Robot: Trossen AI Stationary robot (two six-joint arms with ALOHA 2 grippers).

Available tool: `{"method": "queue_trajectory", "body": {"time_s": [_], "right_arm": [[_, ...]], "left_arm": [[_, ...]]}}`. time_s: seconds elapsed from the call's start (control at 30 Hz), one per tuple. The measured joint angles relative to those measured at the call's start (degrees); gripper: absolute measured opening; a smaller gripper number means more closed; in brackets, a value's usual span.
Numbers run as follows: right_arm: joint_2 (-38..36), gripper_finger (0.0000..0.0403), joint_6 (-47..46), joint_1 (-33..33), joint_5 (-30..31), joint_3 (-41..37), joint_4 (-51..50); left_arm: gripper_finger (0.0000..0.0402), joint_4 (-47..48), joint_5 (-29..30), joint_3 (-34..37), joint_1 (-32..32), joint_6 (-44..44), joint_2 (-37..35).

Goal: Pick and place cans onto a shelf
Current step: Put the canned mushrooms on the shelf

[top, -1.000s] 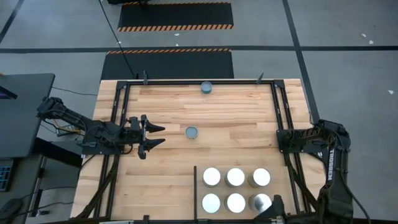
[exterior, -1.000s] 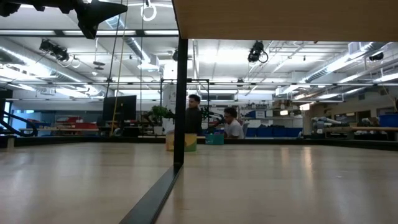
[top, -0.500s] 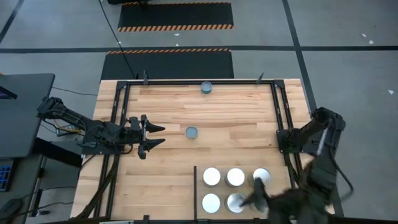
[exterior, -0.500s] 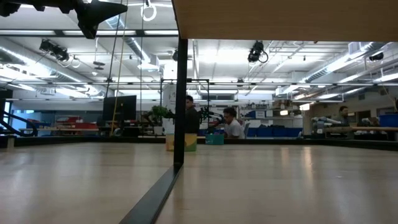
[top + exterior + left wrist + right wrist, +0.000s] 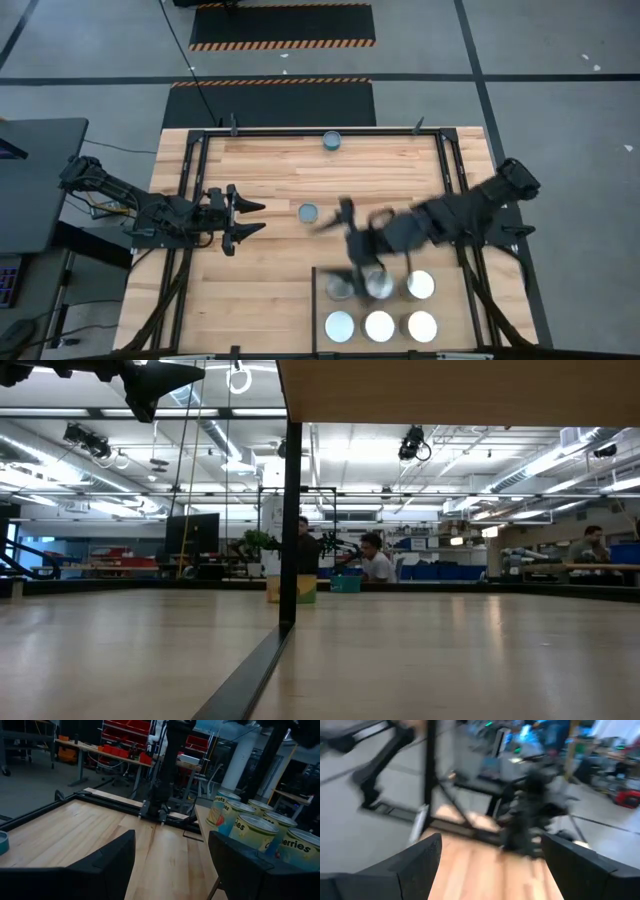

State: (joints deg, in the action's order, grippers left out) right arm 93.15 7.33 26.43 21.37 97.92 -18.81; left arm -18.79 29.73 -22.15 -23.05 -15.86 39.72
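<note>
On the near right part of the table (image 5: 270, 180), the shelf (image 5: 318, 300) holds six cans (image 5: 379, 325) in two rows of three, fenced off on its left by a short black divider bar (image 5: 314, 308). The left wrist view catches their sides: yellow-green and bluish labels, with "berries" partly readable on the closest can (image 5: 300, 849) and part of a word ending in "rots" on a farther one (image 5: 221, 807); the rest of the print is too small to tell.

Two more cans stand off the shelf, with dull blue-grey tops: one can near the table's middle (image 5: 308, 212) and another can at the far edge (image 5: 332, 140), against the black frame bar (image 5: 320, 130).

The right gripper (image 5: 350, 232) is stretched across from the right side, blurred, hanging over the far row of the shelf and partly hiding two cans there; its fingers (image 5: 415, 865) stand apart with nothing between them. The left gripper (image 5: 240, 220) sits at the left side of the table, pointing toward the middle can, its fingers (image 5: 107, 865) likewise apart and holding nothing.

Beyond the far edge lie black mats with orange-striped borders (image 5: 280, 45). In the low view, people (image 5: 375, 557) are seen in the room behind the table, and a black upright post (image 5: 291, 525) stands in the foreground.
</note>
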Motion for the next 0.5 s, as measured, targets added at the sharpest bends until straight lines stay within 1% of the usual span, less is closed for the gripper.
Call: {"method": "queue_trajectory", "body": {"time_s": [0.13,0.27,0.5], "right_arm": [[2.2,0.0348,-1.0,-8.1,-2.7,0.0,4.9],[6.4,0.0348,-3.0,-15.1,-3.3,0.0,8.3],[15.4,0.0348,-10.8,-25.0,-4.9,0.0,10.4]], "left_arm": [[0.0256,0.0,0.0,0.0,0.0,0.0,0.0],[0.0256,0.0,0.0,0.0,0.0,0.0,0.0],[0.0256,0.0,0.0,0.0,0.0,0.0,0.0]]}}
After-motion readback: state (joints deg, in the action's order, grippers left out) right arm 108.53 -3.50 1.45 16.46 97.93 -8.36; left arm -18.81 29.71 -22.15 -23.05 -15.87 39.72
